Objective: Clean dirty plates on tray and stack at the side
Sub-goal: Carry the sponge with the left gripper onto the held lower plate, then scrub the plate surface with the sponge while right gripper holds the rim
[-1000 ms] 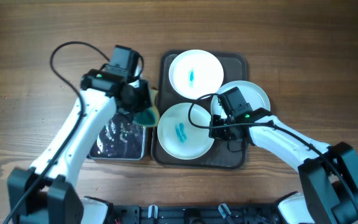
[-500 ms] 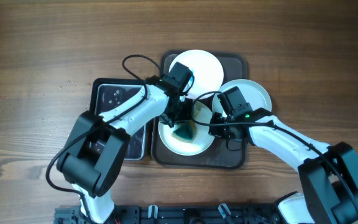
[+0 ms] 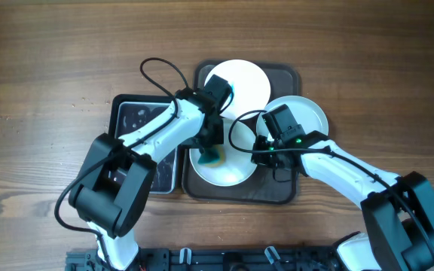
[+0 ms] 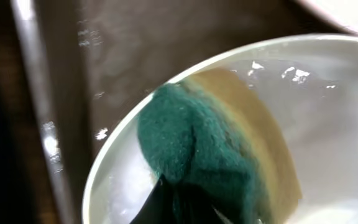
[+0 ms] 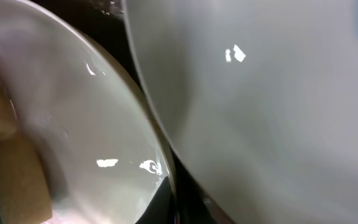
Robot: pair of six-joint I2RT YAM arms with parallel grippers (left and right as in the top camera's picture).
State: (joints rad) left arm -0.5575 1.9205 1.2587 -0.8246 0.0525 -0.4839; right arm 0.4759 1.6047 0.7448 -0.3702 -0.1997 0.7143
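Our left gripper [image 3: 212, 148] is clenched on the sponge [image 4: 194, 140], pressing its yellow face onto the near plate [image 3: 232, 172] close to that plate's 10 o'clock rim. Our right gripper [image 3: 261, 156] pinches the same plate's rim at 3 o'clock, where the right plate [image 5: 260, 93] lies just beside it. We see all three plates on the tray [image 3: 286, 192]: the near plate at 7 o'clock, the right plate at 3, and the far plate [image 3: 249, 79] at 12. A wet basin [image 3: 136, 120] sits just beside the tray at 9 o'clock.
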